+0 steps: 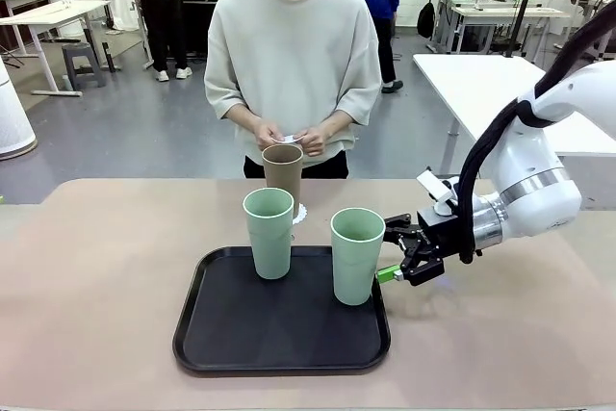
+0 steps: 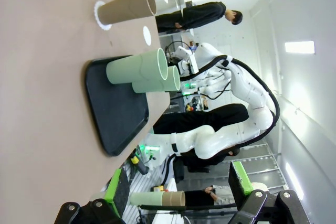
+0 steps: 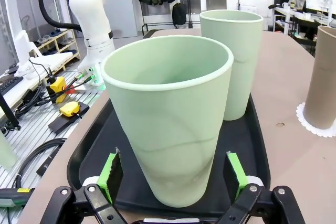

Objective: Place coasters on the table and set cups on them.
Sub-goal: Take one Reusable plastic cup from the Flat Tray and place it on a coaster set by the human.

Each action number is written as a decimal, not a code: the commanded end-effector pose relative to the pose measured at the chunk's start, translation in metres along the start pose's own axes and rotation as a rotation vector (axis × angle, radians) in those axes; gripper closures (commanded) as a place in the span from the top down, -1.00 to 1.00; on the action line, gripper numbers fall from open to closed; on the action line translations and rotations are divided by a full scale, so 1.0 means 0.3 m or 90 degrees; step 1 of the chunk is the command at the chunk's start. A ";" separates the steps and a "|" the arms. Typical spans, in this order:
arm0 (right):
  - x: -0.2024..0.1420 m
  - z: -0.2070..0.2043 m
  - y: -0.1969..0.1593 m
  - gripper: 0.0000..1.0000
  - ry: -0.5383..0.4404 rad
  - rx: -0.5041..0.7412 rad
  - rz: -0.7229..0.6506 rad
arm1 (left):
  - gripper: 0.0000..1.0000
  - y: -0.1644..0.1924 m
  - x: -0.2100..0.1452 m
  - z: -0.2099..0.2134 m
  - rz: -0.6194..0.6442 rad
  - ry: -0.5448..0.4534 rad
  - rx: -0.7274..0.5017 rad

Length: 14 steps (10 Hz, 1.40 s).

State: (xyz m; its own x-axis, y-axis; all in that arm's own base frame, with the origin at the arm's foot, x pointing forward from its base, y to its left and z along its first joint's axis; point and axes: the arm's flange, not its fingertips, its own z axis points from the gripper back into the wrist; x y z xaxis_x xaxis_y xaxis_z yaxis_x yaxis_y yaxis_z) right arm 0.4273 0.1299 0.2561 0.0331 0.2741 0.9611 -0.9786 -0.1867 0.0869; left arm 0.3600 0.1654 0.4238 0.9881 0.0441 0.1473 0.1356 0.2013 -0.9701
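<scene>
Right wrist view: right gripper (image 3: pixel 171 174) fingers apart, straddling green cup (image 3: pixel 168 114) on the tray (image 3: pixel 241 135), unclamped. Next: close, lift it off the tray onto a coaster. Left gripper (image 2: pixel 178 184) fingers apart, empty.

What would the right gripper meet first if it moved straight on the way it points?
The right gripper would meet the nearer mint cup, standing on the tray between its open fingers, seemingly without touching.

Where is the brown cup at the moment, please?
In the front view, the brown cup stands on a coaster on the table, centrally, just beyond the tray's far edge.
</scene>
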 end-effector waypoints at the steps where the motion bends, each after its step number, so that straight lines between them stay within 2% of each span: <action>1: -0.004 -0.035 -0.023 1.00 -0.018 -0.001 0.016 | 1.00 -0.007 -0.001 0.006 0.002 -0.003 0.001; 10: -0.012 -0.154 -0.061 1.00 -0.018 0.048 0.023 | 1.00 -0.007 -0.001 0.006 0.002 -0.003 0.001; 11: -0.015 -0.151 -0.071 0.77 -0.032 0.086 0.037 | 1.00 -0.007 -0.001 0.006 0.002 -0.003 0.001; 12: -0.011 -0.151 -0.064 -0.20 -0.027 0.074 0.032 | 1.00 -0.007 -0.001 0.006 0.002 -0.003 0.001; 13: -0.013 -0.148 -0.061 -0.43 -0.028 0.071 0.030 | 1.00 -0.007 -0.001 0.006 0.002 -0.003 0.001; 14: -0.013 -0.148 -0.062 -1.00 -0.029 0.069 0.030 | 1.00 -0.007 -0.001 0.006 0.002 -0.003 0.001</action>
State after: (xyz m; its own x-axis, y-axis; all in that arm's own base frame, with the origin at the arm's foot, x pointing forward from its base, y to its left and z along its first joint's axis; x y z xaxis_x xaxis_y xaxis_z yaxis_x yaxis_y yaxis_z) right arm 0.4336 0.1738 0.2416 0.0157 0.2410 0.9704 -0.9518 -0.2937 0.0884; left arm 0.3600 0.1653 0.4238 0.9881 0.0440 0.1473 0.1356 0.2013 -0.9701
